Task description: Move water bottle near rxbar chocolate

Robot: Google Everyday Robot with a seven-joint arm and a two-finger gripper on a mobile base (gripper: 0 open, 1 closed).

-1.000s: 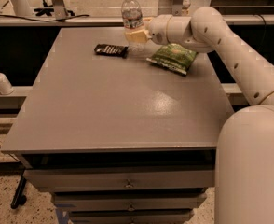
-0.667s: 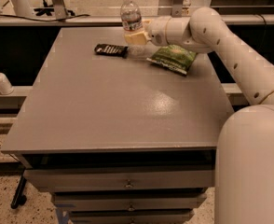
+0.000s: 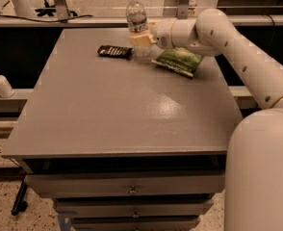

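Work surface: grey table (image 3: 108,114) with a flat matt top, glare patch right of centre; stacked drawers (image 3: 132,189) with small metal pulls below the front edge. Surroundings: speckled floor (image 3: 2,211) at lower left; dark recess and a pale ledge to the left, carrying a small white pump bottle (image 3: 0,82); metal frame legs and cables beyond the far edge. At right foreground, large white robot base (image 3: 262,172); white arm (image 3: 237,47) reaching up and leftwards across the far right corner of the table. Gripper (image 3: 141,39) at the far edge of the table, left of the wrist, opening around the lower half of the water bottle (image 3: 136,18), tan fingers against the clear ribbed body. Water bottle upright, white cap uppermost, label band above the gripper; base close to the tabletop, contact with the surface not determinable. Rxbar chocolate (image 3: 114,51) flat on the table just left of the bottle, black wrapper, long side roughly parallel to the far edge. Green chip bag (image 3: 177,60) flat on the table just right of the bottle, beneath the wrist.
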